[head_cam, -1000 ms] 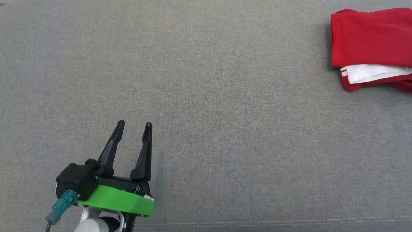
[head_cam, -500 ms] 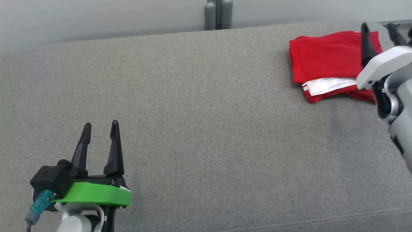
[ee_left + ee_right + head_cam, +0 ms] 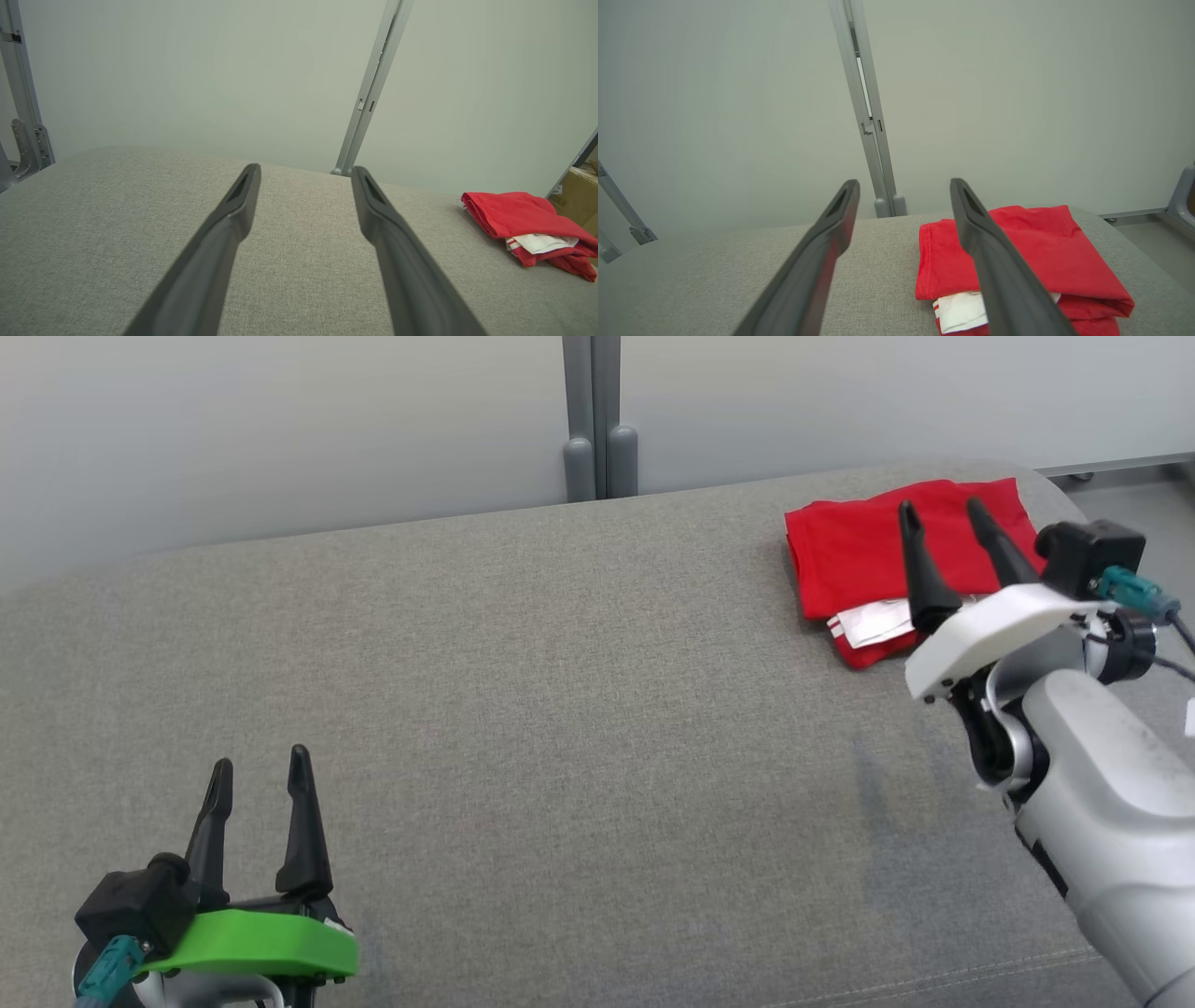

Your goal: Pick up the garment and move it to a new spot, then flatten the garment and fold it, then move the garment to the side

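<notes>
The garment (image 3: 859,555) is red with a white striped part, folded into a small stack at the far right of the grey cushion (image 3: 560,709). It also lies at the right in the left wrist view (image 3: 523,221) and under the fingers in the right wrist view (image 3: 1041,252). My right gripper (image 3: 943,513) is open, raised over the cushion just in front of the garment, holding nothing. My left gripper (image 3: 260,770) is open at the near left, far from the garment, with nothing between its fingers.
A pale wall with a grey metal post (image 3: 594,420) stands behind the cushion. The cushion's rounded right end (image 3: 1055,485) drops to the floor beside the garment. A cardboard box (image 3: 579,196) sits past that end.
The head camera has tilted up, bringing the wall into view. My right arm has come into view, in front of the garment. The garment lies as before.
</notes>
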`<state>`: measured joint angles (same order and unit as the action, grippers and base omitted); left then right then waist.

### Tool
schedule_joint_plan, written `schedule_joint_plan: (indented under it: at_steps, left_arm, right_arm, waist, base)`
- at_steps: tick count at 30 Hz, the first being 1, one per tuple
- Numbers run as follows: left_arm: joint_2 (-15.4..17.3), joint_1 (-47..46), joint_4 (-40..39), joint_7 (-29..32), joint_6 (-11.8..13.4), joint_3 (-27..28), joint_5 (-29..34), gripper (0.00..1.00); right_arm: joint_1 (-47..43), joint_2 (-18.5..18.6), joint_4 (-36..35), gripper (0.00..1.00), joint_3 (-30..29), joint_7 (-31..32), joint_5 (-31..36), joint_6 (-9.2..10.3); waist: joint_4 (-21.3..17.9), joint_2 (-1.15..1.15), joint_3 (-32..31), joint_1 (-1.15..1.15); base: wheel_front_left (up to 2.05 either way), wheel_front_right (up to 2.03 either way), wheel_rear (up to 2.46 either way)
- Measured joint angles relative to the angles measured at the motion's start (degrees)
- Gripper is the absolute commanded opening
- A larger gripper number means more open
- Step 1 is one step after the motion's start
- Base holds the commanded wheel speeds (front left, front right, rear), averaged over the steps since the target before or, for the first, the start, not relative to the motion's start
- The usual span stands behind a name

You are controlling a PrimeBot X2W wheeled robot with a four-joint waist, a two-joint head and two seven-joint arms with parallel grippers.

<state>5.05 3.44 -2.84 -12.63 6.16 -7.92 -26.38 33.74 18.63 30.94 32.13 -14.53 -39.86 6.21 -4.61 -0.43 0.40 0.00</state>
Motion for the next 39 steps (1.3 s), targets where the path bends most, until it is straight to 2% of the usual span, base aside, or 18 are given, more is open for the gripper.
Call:
schedule_joint_plan:
  at_steps: [8, 16, 24, 33, 39]
  left_arm:
    - [-0.47, 0.83, 0.22, -0.11, 0.43, 0.33, -0.03, 1.0]
    - [-0.42, 3.12, 0.7, -0.58, 0.43, 0.8, 0.81, 1.0]
    - [-0.33, 3.98, 1.34, -0.62, 0.49, 0.89, 2.61, 1.0]
    - [-0.38, 5.15, 2.05, -1.09, 0.51, 1.0, 3.08, 1.0]
    - [-0.45, 6.56, 2.54, -1.12, 0.59, 1.25, 3.98, 1.0]
  right_arm:
    - [-9.36, -1.02, -6.79, 1.0, -2.0, 0.0, 6.01, 0.94]
    - [-17.12, -4.55, -13.22, 1.0, -4.9, -0.01, 9.93, 1.0]
    - [-24.42, -6.35, -15.45, 1.0, -11.43, 0.0, 13.99, 1.01]
    - [-29.5, -9.65, -18.27, 1.0, -11.22, -0.01, 16.73, 1.01]
    - [-32.02, -10.17, -19.35, 1.0, -10.92, -0.01, 18.48, 1.01]
  waist:
    - [0.66, 0.0, -0.47, 0.0]
    - [1.46, 0.0, -1.12, 0.0]
    - [1.42, 0.0, -1.55, 0.0]
    - [1.44, 0.0, -2.31, 0.0]
    - [1.89, 0.0, -2.83, 0.0]
  base:
    - [0.0, 0.0, 0.0]
    - [0.0, 0.0, 0.0]
    - [0.0, 0.0, 0.0]
    - [0.0, 0.0, 0.0]
    - [0.0, 0.0, 0.0]
